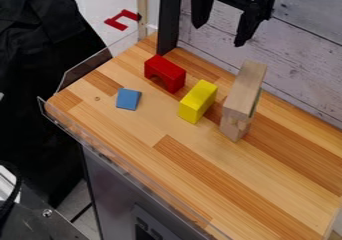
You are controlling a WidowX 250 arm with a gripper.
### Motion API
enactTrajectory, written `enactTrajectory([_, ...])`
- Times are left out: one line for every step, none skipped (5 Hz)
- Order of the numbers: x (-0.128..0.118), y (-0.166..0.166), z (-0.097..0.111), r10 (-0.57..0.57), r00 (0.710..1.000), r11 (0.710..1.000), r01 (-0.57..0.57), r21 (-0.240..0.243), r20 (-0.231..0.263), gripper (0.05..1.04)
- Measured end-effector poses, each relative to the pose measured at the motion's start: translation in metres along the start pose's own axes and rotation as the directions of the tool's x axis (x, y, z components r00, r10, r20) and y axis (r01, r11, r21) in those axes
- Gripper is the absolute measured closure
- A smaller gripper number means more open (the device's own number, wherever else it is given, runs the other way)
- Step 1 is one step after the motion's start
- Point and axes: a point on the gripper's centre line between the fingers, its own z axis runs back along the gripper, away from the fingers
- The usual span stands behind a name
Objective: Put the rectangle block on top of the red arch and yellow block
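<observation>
Right of centre in the frame: rectangle block, bare pale wood, long, straight-edged, raised on a wood support. Probably light, stiff, hard to damage; smooth sides could slip a bit. I'd grip mid-length across the 2 long sides to keep it level. Pincer at top of frame, open, nothing held. Red arch and yellow block: solid-coloured, crisp edges, standing apart on the wood-strip surface.

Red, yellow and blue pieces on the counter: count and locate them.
3. Red arch near the black post; yellow block between it and the plain wooden blocks; blue piece left of the yellow block in view. Another may be hidden behind the wooden blocks.
</observation>
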Motion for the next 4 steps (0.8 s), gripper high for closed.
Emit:
enactTrajectory([-0.002,-0.001,-0.013,0.000,0.999,1.000,0.000,-0.001,-0.043,0.083])
enactTrajectory([0.000,-0.008,-0.019,0.004,1.000,0.999,-0.005,-0.040,-0.026,0.084])
enactTrajectory([0.002,-0.011,-0.014,0.013,1.000,0.998,-0.012,-0.065,0.014,0.084])
enactTrajectory([0.001,-0.013,-0.005,0.046,0.997,0.996,-0.041,-0.085,0.055,0.083])
